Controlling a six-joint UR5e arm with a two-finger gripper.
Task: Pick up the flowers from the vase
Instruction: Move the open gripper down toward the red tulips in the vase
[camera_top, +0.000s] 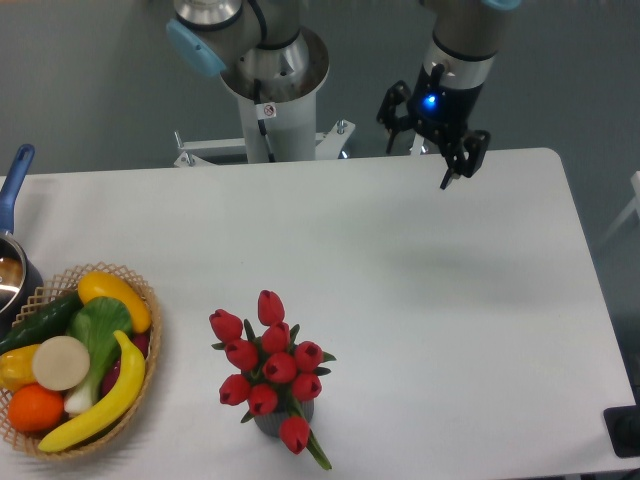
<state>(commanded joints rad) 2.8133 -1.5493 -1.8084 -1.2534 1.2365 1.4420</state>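
At the near edge of the table, a little left of centre, the flowers stand in the vase, the red buds spreading wider than the dark mouth so that only a sliver of the ribbed wall shows beneath them. One bud and a green stem droop out toward the front edge. To their left, close by but apart, sits a basket heaped with fruit and vegetables, and beyond it, at the left rim, a blue-handled pot pokes into view.

Far across the tabletop, over the back edge and right of centre, hangs the gripper. Its two fingers are spread wide and there is nothing between them.

So the bunch lies well apart from the tool, forward and to the left, a long diagonal over bare table. The stems run roughly upright out of the vase, so to my eye the coming move is a sweep toward the near-left followed by a descent, with the fingers closing on the stems or the cluster from the side.
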